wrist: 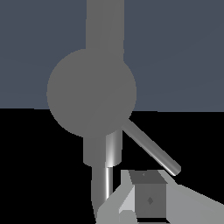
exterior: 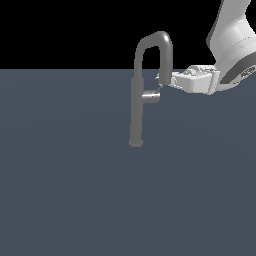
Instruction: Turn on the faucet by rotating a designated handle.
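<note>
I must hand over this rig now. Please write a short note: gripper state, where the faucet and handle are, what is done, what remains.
Gripper: close beside the handle's thin lever, on the exterior view's right of the faucet; open or shut cannot be told.
Faucet: upright on the grey floor.
Handle: short stub on the post's side, lever sticking out.
Done: approach to the handle.
Left: confirm contact with the lever, then rotate it to turn on.

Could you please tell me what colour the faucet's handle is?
The handle is matte grey with a shiny highlight, like the faucet; the wrist view shows it best.
</note>
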Motion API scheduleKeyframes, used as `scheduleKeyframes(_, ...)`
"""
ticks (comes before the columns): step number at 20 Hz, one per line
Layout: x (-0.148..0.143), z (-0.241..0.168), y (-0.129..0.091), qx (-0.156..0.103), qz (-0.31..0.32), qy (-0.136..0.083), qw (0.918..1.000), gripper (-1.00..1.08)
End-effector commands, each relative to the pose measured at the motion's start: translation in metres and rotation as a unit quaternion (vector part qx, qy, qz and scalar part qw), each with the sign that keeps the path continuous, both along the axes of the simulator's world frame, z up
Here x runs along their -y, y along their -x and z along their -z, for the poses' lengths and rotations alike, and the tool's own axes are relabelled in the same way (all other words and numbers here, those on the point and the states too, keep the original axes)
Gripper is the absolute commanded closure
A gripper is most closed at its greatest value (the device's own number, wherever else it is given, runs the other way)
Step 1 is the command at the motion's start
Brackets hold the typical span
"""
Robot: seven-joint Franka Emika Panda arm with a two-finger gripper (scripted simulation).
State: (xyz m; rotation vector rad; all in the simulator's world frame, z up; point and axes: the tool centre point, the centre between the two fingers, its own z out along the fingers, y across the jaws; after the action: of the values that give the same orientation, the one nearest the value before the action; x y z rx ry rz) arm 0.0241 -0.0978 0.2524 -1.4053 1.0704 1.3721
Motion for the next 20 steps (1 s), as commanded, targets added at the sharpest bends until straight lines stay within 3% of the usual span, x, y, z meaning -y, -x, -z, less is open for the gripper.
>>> scheduleKeyframes(1,0.003,0.009,0.011,-0.008,-0.002,-0.002,1.0,1.08)
scheduleKeyframes(4,0.002,0.003,0.008,-0.001,-0.002,-0.001,1.0,1.08)
scheduleKeyframes(12,0.008,0.036,0.028,-0.008,-0.002,-0.002,1.0,1.08)
scheduleKeyframes(13,0.005,0.018,0.02,0.007,-0.004,-0.001,1.0,1.08)
scheduleKeyframes(20,0.008,0.071,0.03,-0.009,-0.002,-0.002,1.0,1.08)
